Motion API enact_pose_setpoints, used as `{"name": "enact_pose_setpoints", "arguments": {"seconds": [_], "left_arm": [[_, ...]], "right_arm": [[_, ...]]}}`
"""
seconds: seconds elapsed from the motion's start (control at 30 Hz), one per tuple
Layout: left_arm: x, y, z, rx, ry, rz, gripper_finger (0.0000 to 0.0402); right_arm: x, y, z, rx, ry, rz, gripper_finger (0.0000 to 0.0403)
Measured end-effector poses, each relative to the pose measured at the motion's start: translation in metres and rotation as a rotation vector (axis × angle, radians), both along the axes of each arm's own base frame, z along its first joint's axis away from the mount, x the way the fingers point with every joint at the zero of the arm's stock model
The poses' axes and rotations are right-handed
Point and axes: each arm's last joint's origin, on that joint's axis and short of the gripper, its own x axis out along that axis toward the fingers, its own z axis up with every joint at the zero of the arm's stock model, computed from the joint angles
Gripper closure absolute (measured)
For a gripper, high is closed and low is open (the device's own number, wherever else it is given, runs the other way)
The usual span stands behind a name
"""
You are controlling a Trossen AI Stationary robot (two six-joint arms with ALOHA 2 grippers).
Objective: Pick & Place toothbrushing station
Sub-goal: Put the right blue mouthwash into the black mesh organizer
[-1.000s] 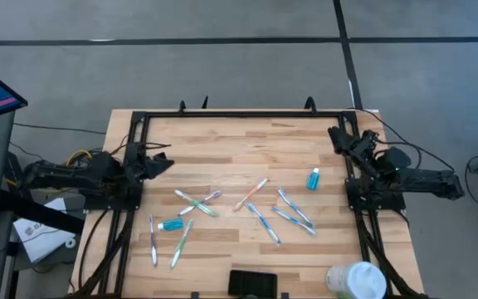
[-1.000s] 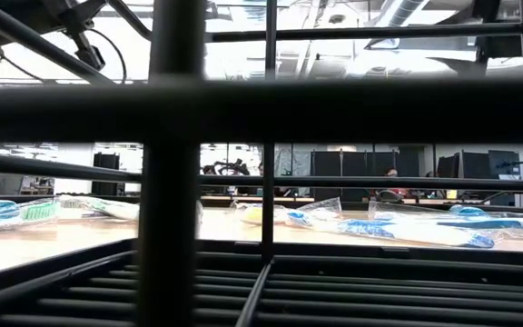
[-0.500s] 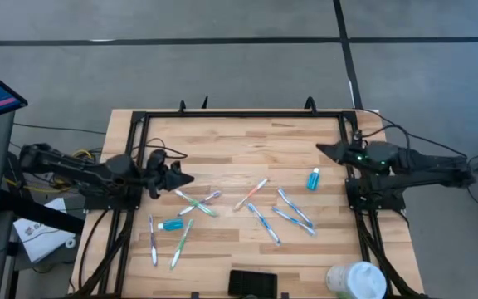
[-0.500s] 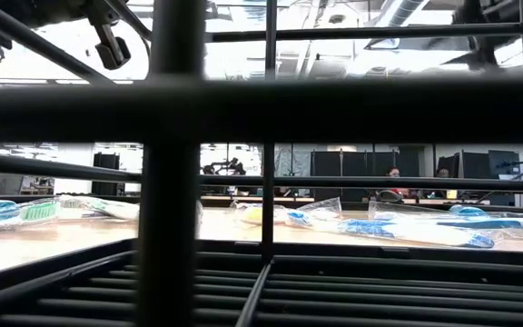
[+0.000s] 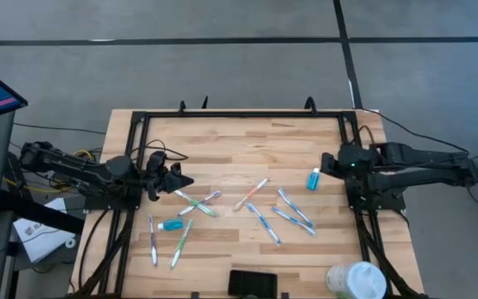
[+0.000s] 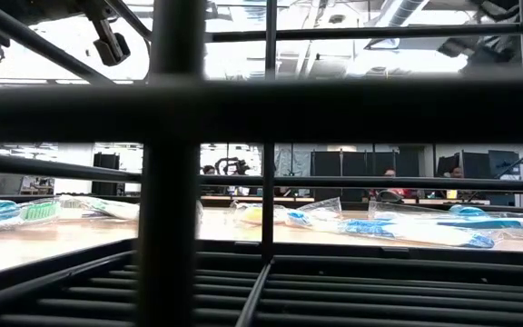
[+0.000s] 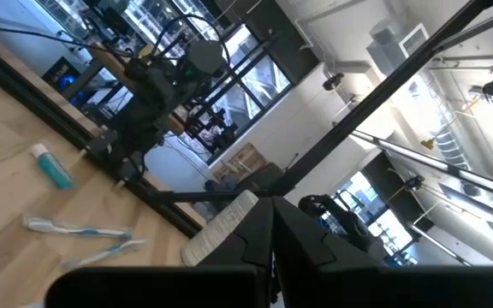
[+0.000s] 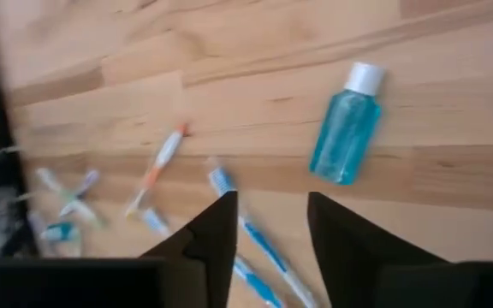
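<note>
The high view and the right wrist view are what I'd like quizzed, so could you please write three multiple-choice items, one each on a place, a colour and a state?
1. Where does the black holder sit on the table?
A. at the edge nearest the picture's bottom
B. at the far edge
C. in the middle

2. What colour is the liquid in the small bottle?
A. red
B. blue
C. yellow

3. How do the fingers of the right end effector stand?
A. shut on the bottle
B. shut on a toothbrush
C. apart, holding nothing

Answers:
1 A, since the high view shows the holder at the bottom edge, below the scattered toothbrushes.
2 B, since the bottle shows blue under a white cap.
3 C, since the right wrist view shows bare wood between the two fingers, with the bottle lying beyond them.
</note>
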Motion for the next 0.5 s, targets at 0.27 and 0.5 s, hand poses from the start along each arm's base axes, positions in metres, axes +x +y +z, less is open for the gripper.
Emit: {"name": "enact_pose_setpoints", "arguments": {"seconds": [0.27, 0.5], "left_arm": [[0.000, 0.000, 0.000, -0.003, -0.001, 0.002, 0.0402], [0.000, 0.000, 0.000, -0.024, 0.001, -0.005, 0.0402]], "right_arm": [[0.015, -0.014, -0.011, 0.007, 0.125, -0.054, 0.0197], [0.042, -0.041, -0.031, 0.037, 0.232, -0.024, 0.0192]]}}
